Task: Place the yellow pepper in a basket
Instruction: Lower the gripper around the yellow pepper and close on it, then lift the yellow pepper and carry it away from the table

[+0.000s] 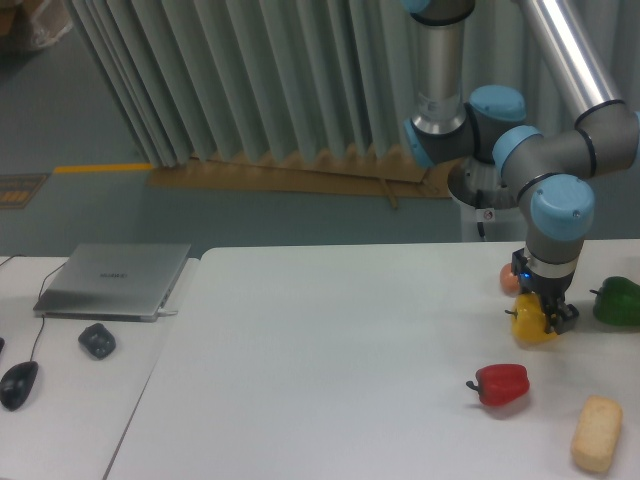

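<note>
A white table stands before grey pleated curtains, with a closed laptop, a mouse and a small dark object on the lower desk at left. At the table's right side the gripper is clamped on the yellow pepper, near a small orange ball behind it. A green pepper lies to its right, a red pepper and a tan loaf in front.
</note>
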Controlling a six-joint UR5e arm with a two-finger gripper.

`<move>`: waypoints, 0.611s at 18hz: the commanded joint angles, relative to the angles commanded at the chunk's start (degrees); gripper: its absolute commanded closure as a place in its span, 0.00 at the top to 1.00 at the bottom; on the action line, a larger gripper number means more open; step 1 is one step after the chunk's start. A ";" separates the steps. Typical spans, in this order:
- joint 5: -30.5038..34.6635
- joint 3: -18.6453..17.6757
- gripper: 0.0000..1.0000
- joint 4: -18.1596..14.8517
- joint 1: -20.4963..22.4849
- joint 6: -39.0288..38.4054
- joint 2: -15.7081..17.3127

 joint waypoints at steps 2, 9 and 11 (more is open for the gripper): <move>0.00 0.00 0.64 -0.62 0.26 0.00 1.93; 2.02 5.88 0.63 -10.37 5.97 3.67 8.79; 2.29 6.33 0.63 -10.99 7.38 5.18 9.06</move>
